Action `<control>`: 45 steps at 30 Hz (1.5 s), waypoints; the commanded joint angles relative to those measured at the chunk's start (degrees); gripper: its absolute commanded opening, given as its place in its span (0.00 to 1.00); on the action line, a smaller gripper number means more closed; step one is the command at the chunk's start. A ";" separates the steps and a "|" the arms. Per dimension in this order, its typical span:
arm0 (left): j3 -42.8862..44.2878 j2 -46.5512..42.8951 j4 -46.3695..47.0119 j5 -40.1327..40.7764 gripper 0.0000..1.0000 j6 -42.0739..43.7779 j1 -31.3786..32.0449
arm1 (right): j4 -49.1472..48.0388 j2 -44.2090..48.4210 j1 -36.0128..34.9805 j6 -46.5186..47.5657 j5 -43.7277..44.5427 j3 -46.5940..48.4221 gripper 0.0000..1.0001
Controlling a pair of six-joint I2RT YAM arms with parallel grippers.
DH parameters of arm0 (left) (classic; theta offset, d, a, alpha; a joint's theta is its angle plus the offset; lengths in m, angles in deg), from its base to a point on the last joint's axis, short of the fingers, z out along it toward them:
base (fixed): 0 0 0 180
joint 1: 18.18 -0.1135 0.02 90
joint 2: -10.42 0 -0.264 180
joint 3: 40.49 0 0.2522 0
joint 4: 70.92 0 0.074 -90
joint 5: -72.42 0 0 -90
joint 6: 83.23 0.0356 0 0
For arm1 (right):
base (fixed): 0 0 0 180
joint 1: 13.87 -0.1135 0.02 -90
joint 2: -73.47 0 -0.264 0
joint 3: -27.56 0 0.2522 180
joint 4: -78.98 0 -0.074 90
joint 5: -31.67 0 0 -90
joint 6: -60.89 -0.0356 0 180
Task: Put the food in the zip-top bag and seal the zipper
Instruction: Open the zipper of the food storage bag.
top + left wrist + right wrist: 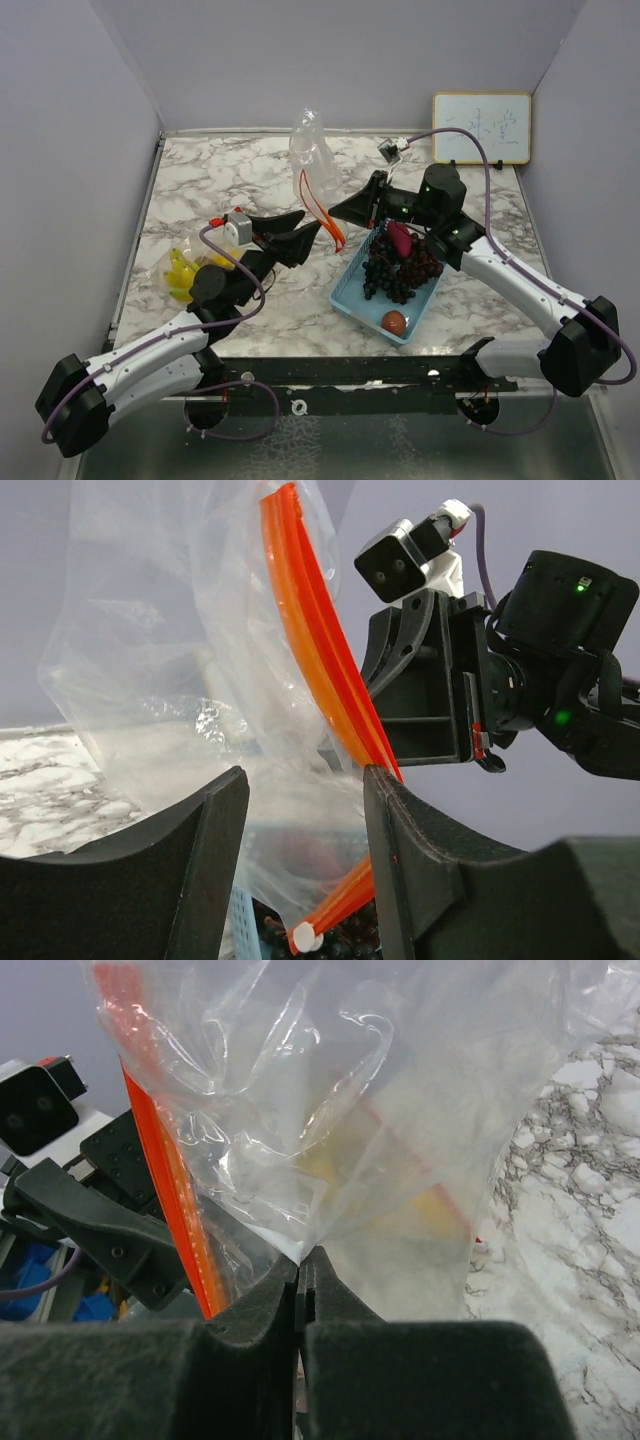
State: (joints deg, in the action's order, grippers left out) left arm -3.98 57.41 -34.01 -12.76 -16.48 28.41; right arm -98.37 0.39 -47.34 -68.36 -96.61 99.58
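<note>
Top external view: zip-top bag (313, 165) hangs upright over the middle of the table (220, 180). It is clear film, with its orange zipper track (328, 222) trailing down toward 6 o'clock.

- **Pincers:** the right gripper (303, 1260) is pressed together on a fold of the film at the bag's 4 o'clock side and carries it. The left gripper (305, 780) is half open with nothing clamped. The zipper end and loose film dangle between its fingers; contact cannot be told.
- **Food, only the bananas bagged, in another clear bag:**
  - The bananas (181, 272) lie on the table at 8 o'clock of the bag, beside the left arm.
  - The grapes (400, 272), magenta piece (400, 238) and red fruit (394, 321) sit in the light blue basket (352, 266) at 4 o'clock, under the right arm.
- **Handling, my judgement:**
  - The bag is likely near weightless, limp and slippery, and prone to collapse shut.
  - The zipper track looks like its only stiff part, so the free pincer should take the lip just beside it to hold the mouth open.
  - The grapes look lumpy and soft, so take them at the top of the cluster.
  - The bananas look firmer, so grasp them across the middle.
  - The red fruit may roll.
</note>
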 commanded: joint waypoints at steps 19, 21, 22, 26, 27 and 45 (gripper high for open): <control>-0.03 0.43 8.06 -7.11 0.78 -7.56 -0.09 | -0.47 0.57 -0.36 1.39 -0.19 -1.04 0.01; 0.08 0.22 6.67 -6.62 0.81 -7.63 -0.05 | -0.72 0.57 -0.38 1.36 -0.70 -0.92 0.01; 0.33 0.26 5.65 -6.09 0.82 -7.65 -0.07 | -0.76 0.61 -0.37 1.36 -0.94 -0.81 0.01; 1.19 1.90 4.20 -3.74 0.81 -7.97 -0.09 | -0.97 0.96 -0.45 1.36 -1.84 -0.91 0.01; 1.29 2.56 4.51 -3.40 0.80 -8.31 -0.07 | -1.08 1.21 -0.43 1.36 -2.03 -0.99 0.01; 0.86 4.36 6.88 -1.07 0.00 -7.99 -0.03 | 2.34 4.40 -0.43 3.23 2.43 -2.27 0.01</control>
State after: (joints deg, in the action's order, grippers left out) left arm -3.15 65.34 -26.97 -16.52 -25.72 28.43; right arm -97.78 1.94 -47.52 -67.00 -98.23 97.95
